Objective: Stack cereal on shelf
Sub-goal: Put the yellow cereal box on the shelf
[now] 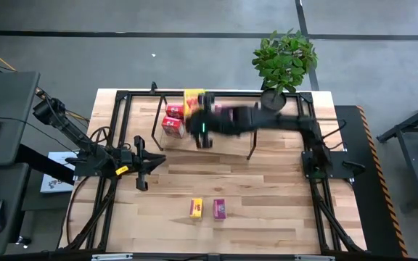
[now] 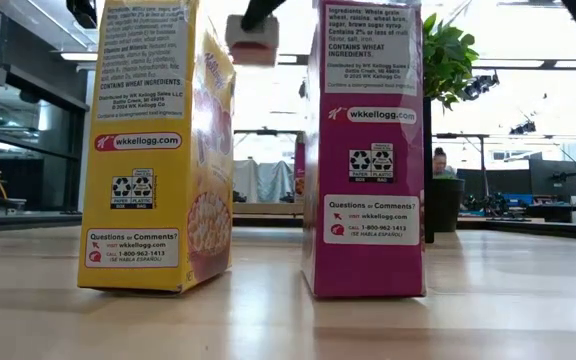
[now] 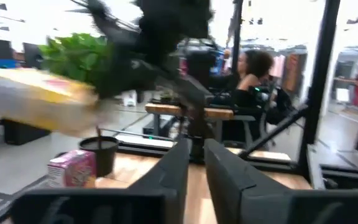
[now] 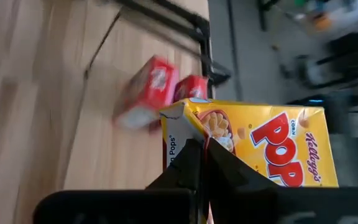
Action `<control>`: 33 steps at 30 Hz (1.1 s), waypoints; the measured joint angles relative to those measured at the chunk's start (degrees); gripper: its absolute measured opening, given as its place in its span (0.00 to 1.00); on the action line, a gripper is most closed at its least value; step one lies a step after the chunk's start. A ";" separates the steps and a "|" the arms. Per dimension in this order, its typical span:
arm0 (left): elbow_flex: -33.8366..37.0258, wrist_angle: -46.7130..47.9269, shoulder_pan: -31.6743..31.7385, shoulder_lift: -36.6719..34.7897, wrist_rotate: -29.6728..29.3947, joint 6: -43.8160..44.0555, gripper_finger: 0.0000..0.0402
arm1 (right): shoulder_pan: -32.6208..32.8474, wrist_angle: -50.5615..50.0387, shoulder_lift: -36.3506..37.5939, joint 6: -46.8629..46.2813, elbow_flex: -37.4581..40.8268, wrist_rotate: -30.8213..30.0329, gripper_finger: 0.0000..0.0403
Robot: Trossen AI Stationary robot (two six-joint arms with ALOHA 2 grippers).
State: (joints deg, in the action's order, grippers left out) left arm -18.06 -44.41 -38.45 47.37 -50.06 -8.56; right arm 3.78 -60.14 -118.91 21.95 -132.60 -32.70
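Observation:
The shelf (image 1: 227, 145) stands at the table's far middle. Two red boxes (image 1: 172, 119) are on its left part and also show in the right wrist view (image 4: 157, 87). A magenta box (image 3: 73, 168) stands farther right on it. My right gripper (image 4: 205, 163) reaches over the shelf from the right, shut on a yellow box (image 4: 260, 143), which also shows in the high view (image 1: 193, 101). A yellow box (image 1: 196, 208) and a magenta box (image 1: 220, 209) stand upright on the near table. My left gripper (image 3: 196, 163) waits at the table's left, shut and empty. My right gripper pinches the yellow box at one end, by the corner edge (image 4: 194, 134) where its printed front meets a narrow side panel. The fingers reach toward the table's left. Whether the box touches the shelf board, I cannot tell.
A potted plant (image 1: 283, 61) stands at the table's far right corner, close to my right arm. Black frame rails run along the table's edges (image 1: 122, 98). Bare wood lies between the shelf and the two near boxes. A person sits beyond the table (image 3: 250, 74).

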 joint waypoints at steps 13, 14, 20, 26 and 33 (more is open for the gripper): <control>-0.02 -2.68 17.53 0.48 12.07 10.96 0.64 | 15.83 -2.03 2.01 -13.94 24.67 -44.74 0.00; -0.02 -2.72 19.52 0.81 14.24 12.60 0.68 | 16.43 -0.58 2.01 -13.25 26.44 -45.83 0.00; -2.32 -4.29 29.60 5.84 26.96 21.41 0.77 | 17.97 9.06 2.01 -6.44 31.43 -47.24 0.00; -9.96 -4.35 33.41 15.42 30.47 22.93 0.78 | 17.98 18.84 2.07 2.77 31.16 -45.26 0.00; -14.82 -2.82 35.43 20.99 34.57 24.99 0.78 | 18.00 24.49 2.07 9.68 31.08 -43.23 0.00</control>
State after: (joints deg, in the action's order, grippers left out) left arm -32.89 -47.23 -3.02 68.36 -15.49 16.43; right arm 21.78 -35.65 -116.84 31.63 -101.51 -75.93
